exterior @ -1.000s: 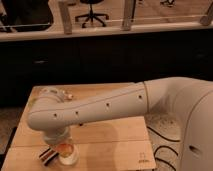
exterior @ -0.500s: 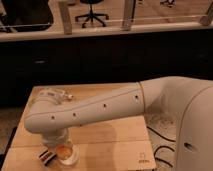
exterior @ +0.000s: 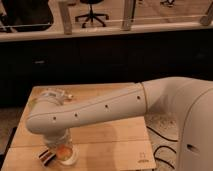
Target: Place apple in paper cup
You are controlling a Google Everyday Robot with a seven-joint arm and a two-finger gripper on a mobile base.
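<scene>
My white arm reaches from the right across the wooden table [exterior: 110, 135] to its front left corner. The gripper [exterior: 62, 142] points down there, mostly hidden under the arm's elbow. Right below it is the orange-yellow apple [exterior: 63, 150], which shows over the left of the rim of the short white paper cup [exterior: 70, 158]. I cannot tell whether the apple rests in the cup or is still held.
A flat black-red-white striped item [exterior: 47, 156] lies just left of the cup at the table's front edge. A pale round thing [exterior: 51, 94] sits at the table's back left, partly behind the arm. A dark counter wall runs behind the table.
</scene>
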